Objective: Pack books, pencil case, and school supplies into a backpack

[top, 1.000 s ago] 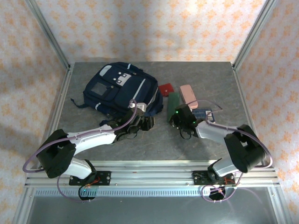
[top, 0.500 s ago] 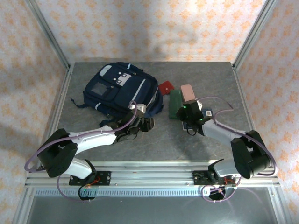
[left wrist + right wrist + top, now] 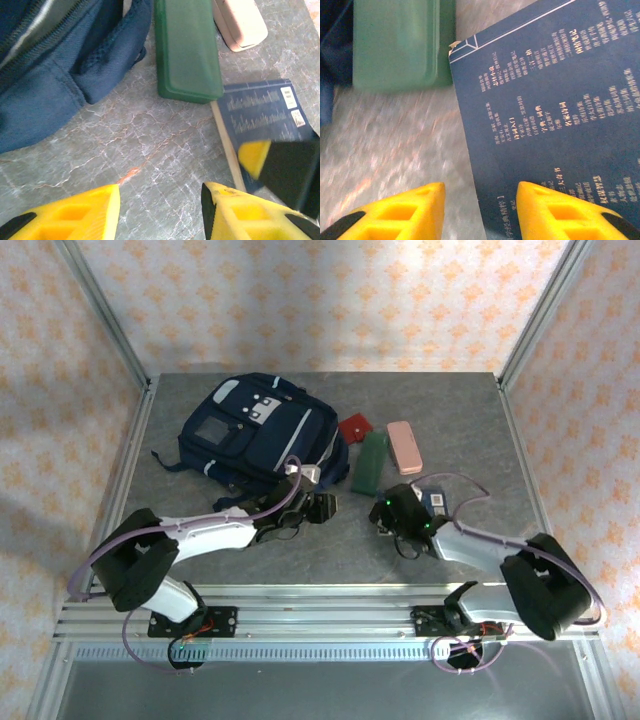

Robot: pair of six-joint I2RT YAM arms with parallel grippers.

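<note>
**A:** What lies furthest left?

**B:** The navy backpack (image 3: pixel 262 433). It lies flat on the grey counter (image 3: pixel 340 545) with its white and light-blue patches facing up.

**A:** And the arm next to it?

**B:** The left arm (image 3: pixel 200 530) stretches low along the counter to the backpack's near right corner. The left arm's jaws are spread apart and empty. In the left wrist view its two yellow fingers (image 3: pixel 75 212) frame bare counter, with the backpack's blue fabric up and to the left of them.

**A:** What comes after the bag?

**B:** A small red square (image 3: pixel 354 428) sits just beside the backpack's right edge. Next is a slim dark green rectangle (image 3: pixel 371 462), lying at a slant close to the bag. The pale pink pencil case (image 3: pixel 404 446) is just to the right of it, on the counter and outside the backpack.

**A:** Any book?

**B:** One dark blue book (image 3: pixel 436 502) lies flat on the counter, nearer the arms. One corner is close to the green rectangle's near end. The left wrist view shows a pale page edge along its side.

**A:** And the right arm?

**B:** The right arm (image 3: pixel 480 545) bends in from the right. The right arm's jaws hang over the book's left part, parted and gripping nothing. In the right wrist view one yellow finger (image 3: pixel 560 212) is over the printed cover and the other is over the counter. The book's edge runs between them. I cannot tell whether either finger touches anything.
</note>
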